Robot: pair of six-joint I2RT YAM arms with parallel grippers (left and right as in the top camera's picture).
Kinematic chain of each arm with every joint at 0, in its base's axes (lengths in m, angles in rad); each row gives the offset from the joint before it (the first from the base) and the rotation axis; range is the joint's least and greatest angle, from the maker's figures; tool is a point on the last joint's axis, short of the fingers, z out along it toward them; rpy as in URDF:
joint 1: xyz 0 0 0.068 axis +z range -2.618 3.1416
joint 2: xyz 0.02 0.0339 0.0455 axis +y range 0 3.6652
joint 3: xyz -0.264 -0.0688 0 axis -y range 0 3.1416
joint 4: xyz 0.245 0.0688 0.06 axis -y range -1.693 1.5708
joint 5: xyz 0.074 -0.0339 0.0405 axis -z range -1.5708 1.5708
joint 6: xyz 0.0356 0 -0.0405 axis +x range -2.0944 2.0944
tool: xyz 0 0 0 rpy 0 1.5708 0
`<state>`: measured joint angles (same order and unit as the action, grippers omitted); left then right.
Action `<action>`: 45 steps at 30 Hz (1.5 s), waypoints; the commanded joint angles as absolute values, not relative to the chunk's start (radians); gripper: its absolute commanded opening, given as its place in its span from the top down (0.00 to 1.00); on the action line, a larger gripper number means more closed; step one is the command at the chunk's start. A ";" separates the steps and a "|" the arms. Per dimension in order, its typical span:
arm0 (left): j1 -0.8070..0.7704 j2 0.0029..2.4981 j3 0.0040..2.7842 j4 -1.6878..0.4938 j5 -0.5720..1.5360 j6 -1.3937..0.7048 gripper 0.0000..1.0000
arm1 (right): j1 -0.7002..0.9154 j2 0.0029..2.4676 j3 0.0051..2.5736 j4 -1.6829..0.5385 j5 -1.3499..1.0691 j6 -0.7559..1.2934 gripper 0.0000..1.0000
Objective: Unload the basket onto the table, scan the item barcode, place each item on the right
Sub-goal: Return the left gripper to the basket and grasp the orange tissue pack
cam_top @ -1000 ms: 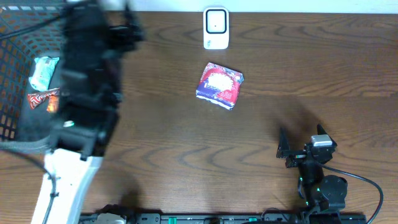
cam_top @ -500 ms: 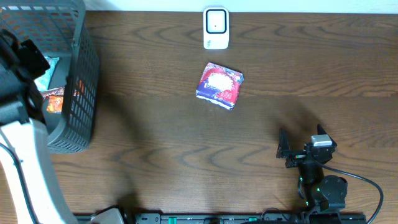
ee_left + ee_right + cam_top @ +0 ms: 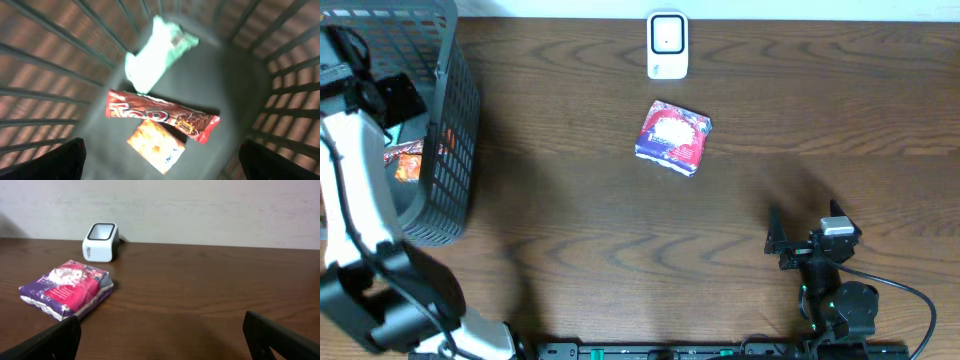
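1. As you look down from overhead, the purple and pink packet (image 3: 673, 137) lies flat on the table (image 3: 570, 220) near its middle, with nothing touching it. The right wrist view shows it (image 3: 65, 292) with its white-printed face up.
2. Just behind the packet, toward the far edge, you find the white scanner (image 3: 667, 45) standing upright. Its dark window (image 3: 101, 242) is near the packet but apart from it.
3. Your right gripper (image 3: 162, 342) sits low at the near right of the table, well apart from the packet. Its fingers stand wide apart at the lower corners of the right wrist view and hold nothing.
4. At the far left you see the grey wire basket (image 3: 460, 110), with the left arm reaching down into it.
5. Your left gripper (image 3: 162, 165) hangs over the basket floor with its fingers spread wide and nothing between them.
6. Below it lie a pale green wrapper (image 3: 157, 52), a red bar wrapper (image 3: 160, 115) and an orange packet (image 3: 155, 150). The red wrapper lies partly over the orange one. This view is blurred, so you cannot read the small print.
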<state>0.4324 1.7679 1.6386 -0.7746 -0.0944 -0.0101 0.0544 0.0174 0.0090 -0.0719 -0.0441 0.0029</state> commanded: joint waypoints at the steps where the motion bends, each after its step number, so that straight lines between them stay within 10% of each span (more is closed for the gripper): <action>1: 0.440 1.797 1.646 -0.767 -0.086 -0.008 0.02 | 0.046 0.012 0.006 -0.074 -0.035 -0.008 0.01; 38: 0.468 2.129 1.554 -0.804 -0.045 -0.533 0.02 | 0.046 0.013 0.006 -0.074 -0.035 -0.008 0.01; 40: 0.468 2.129 1.554 -0.804 -0.045 -0.488 0.45 | 0.046 0.013 0.006 -0.074 -0.035 -0.008 0.01; 45: 0.471 2.106 1.559 -0.811 -0.044 -0.457 0.89 | 0.046 0.013 0.006 -0.074 -0.035 -0.008 0.01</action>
<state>0.4709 2.0796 1.5822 -0.8051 -0.0666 -0.4824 0.0544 0.0174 0.0090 -0.0719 -0.0441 0.0029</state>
